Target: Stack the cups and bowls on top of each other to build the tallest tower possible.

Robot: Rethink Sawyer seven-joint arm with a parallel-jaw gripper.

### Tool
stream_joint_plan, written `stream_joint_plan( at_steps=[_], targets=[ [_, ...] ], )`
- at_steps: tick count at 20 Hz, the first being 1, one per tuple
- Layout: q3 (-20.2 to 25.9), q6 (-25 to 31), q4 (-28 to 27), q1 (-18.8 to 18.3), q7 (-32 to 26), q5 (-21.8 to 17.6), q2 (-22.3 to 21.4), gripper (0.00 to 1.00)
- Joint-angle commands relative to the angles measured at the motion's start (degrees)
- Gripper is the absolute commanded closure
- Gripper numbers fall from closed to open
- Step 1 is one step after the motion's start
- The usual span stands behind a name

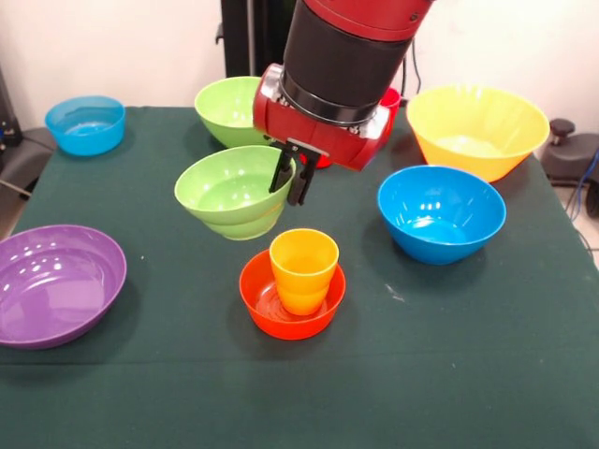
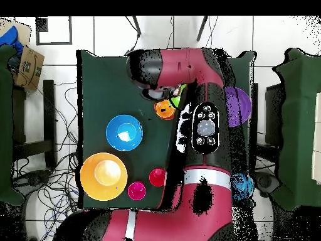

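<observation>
A small orange bowl (image 1: 290,304) sits mid-table with the yellow-orange cup (image 1: 303,267) standing upright inside it; together they show as an orange spot (image 2: 165,110) in the overhead view. Just behind and left of them a green bowl (image 1: 229,195) hangs tilted. My gripper (image 1: 289,180) is shut on its right rim, one finger inside and one outside. A second green bowl (image 1: 227,108) stands further back. The red cup (image 1: 391,97) peeks out behind the arm, and from overhead the red cup (image 2: 157,177) stands beside a pink cup (image 2: 136,190).
A large yellow bowl (image 1: 477,126) and a blue bowl (image 1: 440,213) stand on the right. At the left edge lies a wide purple bowl (image 1: 56,281), and a small light-blue bowl (image 1: 86,123) is at the far left corner. The arm (image 2: 204,119) hides much of the overhead view.
</observation>
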Motion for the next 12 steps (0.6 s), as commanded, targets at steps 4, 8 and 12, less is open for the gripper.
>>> stream_joint_plan(
  at_steps=[4, 8, 12],
  targets=[
    [1.74, -2.71, 3.30, 1.87, 8.13, 3.33, 1.49, 1.00],
    [0.14, -0.28, 0.01, 3.76, 10.86, 4.45, 3.08, 1.00],
    [-0.99, -0.35, -0.81, 4.66, 11.30, 4.35, 3.58, 1.00]
  ],
)
